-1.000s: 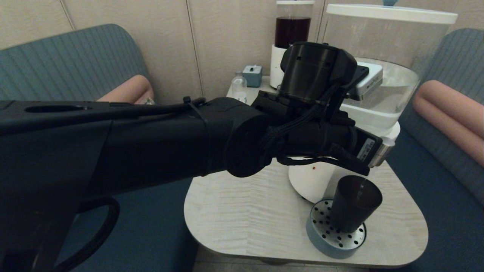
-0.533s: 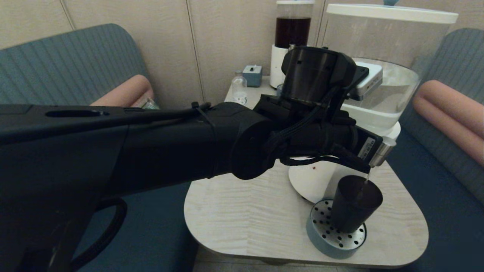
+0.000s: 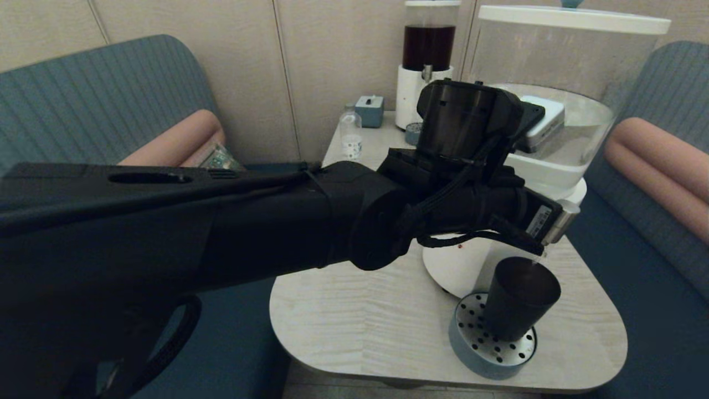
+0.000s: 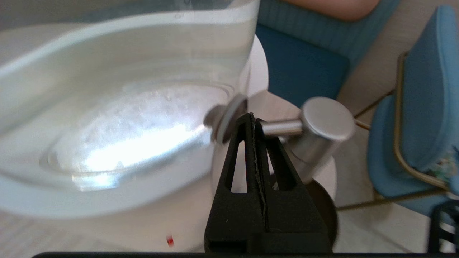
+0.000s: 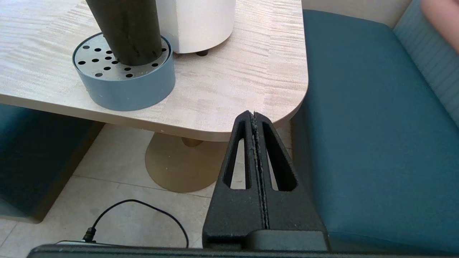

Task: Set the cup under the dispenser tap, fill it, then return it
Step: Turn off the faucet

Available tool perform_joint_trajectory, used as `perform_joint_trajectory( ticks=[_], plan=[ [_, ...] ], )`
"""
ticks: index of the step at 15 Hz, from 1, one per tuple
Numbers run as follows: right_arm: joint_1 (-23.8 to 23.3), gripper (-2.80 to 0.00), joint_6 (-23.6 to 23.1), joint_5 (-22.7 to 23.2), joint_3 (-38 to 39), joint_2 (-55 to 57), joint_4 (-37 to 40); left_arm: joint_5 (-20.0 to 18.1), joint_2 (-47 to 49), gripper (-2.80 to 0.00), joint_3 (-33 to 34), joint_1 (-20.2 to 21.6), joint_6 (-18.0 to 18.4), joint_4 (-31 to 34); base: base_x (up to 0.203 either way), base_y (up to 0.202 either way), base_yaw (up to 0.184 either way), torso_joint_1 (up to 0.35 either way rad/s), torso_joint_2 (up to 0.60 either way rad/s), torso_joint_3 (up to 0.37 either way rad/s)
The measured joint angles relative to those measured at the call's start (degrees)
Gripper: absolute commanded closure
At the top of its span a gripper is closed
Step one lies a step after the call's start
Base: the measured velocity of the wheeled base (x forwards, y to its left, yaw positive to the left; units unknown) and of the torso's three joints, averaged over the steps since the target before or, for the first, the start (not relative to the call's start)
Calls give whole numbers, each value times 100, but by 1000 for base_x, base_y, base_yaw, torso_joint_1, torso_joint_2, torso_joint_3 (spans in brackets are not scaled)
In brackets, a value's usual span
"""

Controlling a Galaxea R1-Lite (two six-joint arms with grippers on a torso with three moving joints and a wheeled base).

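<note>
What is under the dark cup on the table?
The cup stands on a round grey-blue drip tray with a perforated metal top, which rests on the table. The holes directly beneath the cup are covered by its base, so they cannot be seen.

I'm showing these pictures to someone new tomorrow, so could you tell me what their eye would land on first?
First the big black left arm, reaching across the head view to the dispenser tap, with the left gripper shut, its tips at the tap. Next the dark cup, upright on the grey perforated drip tray below the tap, near the table's front right corner. The right gripper hangs shut beyond that corner.
</note>
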Motion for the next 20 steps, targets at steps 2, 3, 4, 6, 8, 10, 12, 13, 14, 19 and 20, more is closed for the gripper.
perform_joint_trajectory(
  ticks=[2, 3, 4, 6, 8, 10, 12, 13, 14, 19, 20],
  plan=[
    [0, 0, 0, 2, 0, 0, 0, 11, 53, 0, 0, 0, 12, -89, 0, 0, 0, 0, 0, 0],
    [0, 0, 1, 2, 0, 0, 0, 5, 61, 0, 0, 0, 14, -107, 0, 0, 0, 0, 0, 0],
    [0, 0, 1, 2, 0, 0, -2, 5, 46, 0, 0, 0, 12, -53, 0, 0, 0, 0, 0, 0],
    [0, 0, 0, -1, 0, 0, 0, 0, -40, 0, 0, 0, 3, 190, 0, 0, 0, 0, 0, 0],
    [0, 0, 0, 2, 0, 0, 0, 2, -155, 0, 32, 0, -3, 321, 0, 0, 0, 0, 0, 0],
    [0, 0, 0, 2, 0, 0, 0, 5, -287, 0, 122, 0, -6, 458, 0, 0, 0, 0, 0, 0],
    [0, 0, 0, 2, 0, 0, -2, 3, -450, 0, 326, 0, -8, 515, 0, 0, 0, 0, 0, 0],
    [0, 0, -2, 2, 0, 0, -2, 1, -539, 0, 482, 0, -8, 531, 0, 0, 0, 0, 0, 0],
    [0, 0, 0, 2, 0, 0, -1, 2, -633, 0, 664, 0, -17, 534, 0, 0, 0, 0, 0, 0],
    [0, 0, 0, 2, 0, 0, -2, -6, -985, 0, 1211, 0, -47, 352, 0, 0, 0, 0, 0, 0],
    [0, 0, 0, -1, 0, 0, 0, -13, -1008, 0, 1220, 0, -49, 307, 0, 0, 0, 0, 0, 0]
  ],
)
